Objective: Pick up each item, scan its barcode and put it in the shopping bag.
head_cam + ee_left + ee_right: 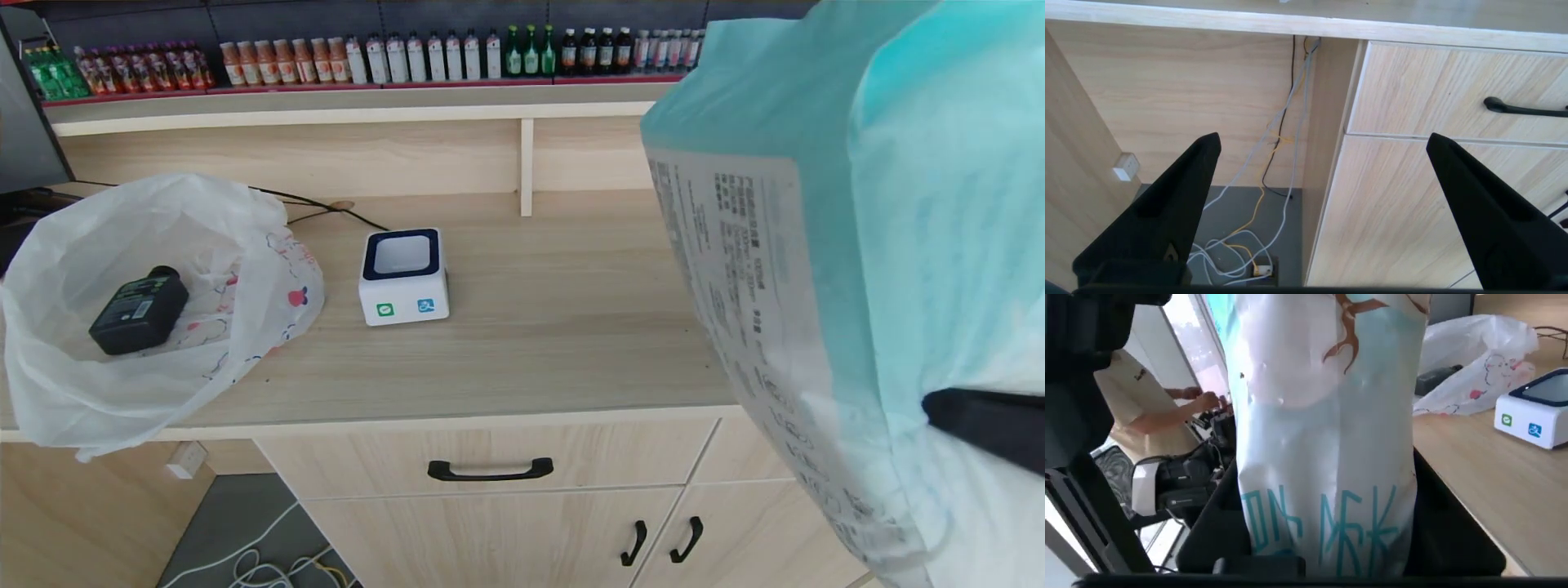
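The right gripper [1327,539] pinches a tall teal pack [898,204] at the near right. The left gripper [1323,139] hangs spread wide below the counter [571,343].

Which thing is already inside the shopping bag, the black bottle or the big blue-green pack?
The black bottle. It lies on its side inside the white shopping bag, while the blue-green pack is held up by the right gripper.

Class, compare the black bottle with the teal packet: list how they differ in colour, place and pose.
The black bottle is dark all over; the teal packet is teal and white. The bottle lies on its side inside the shopping bag; the packet is held in the air by the right gripper. Both carry printed labels.
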